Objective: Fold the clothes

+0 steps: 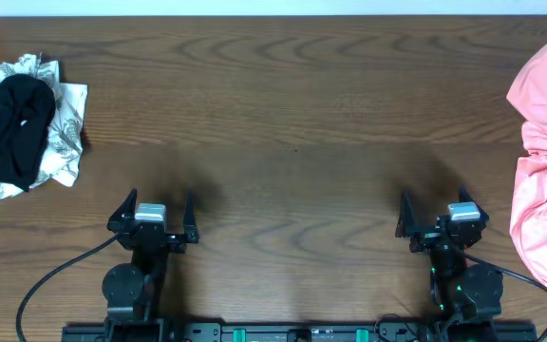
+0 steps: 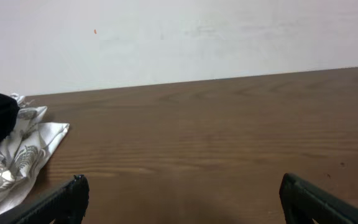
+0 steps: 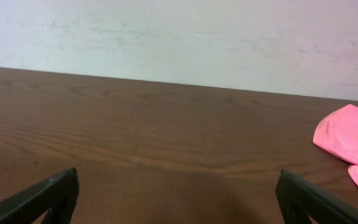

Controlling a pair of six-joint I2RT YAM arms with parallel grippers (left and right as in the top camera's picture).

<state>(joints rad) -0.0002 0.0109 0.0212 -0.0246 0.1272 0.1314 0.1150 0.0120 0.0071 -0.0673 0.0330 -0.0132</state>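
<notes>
judging from the overhead view, the folding has not begun. the pink t-shirt [image 1: 544,161] lies in a crumpled heap on the counter [image 1: 292,123] at the right edge of the frame, partly cut off by that edge. nothing in it is spread flat and no neat crease shows. everything is left to do: bring it toward the open middle of the counter, flatten it, then fold it.

the heap's long axis runs top to bottom along the right edge, from the upper right toward the lower right. which way the shirt points cannot be told, since collar, sleeves and hem are lost in the bunched cloth and no print shows. in the right wrist view only a rounded pink lobe [image 3: 350,140] enters at the right side.

the left jaws and the right jaws both stand wide apart and hold nothing. they sit low in the frame, the left at lower left and the right at lower right. the right jaws are near the shirt but apart from it.

a separate bundle, black cloth [image 1: 12,128] on a white patterned cloth [image 1: 65,142], rests at the upper left.
</notes>
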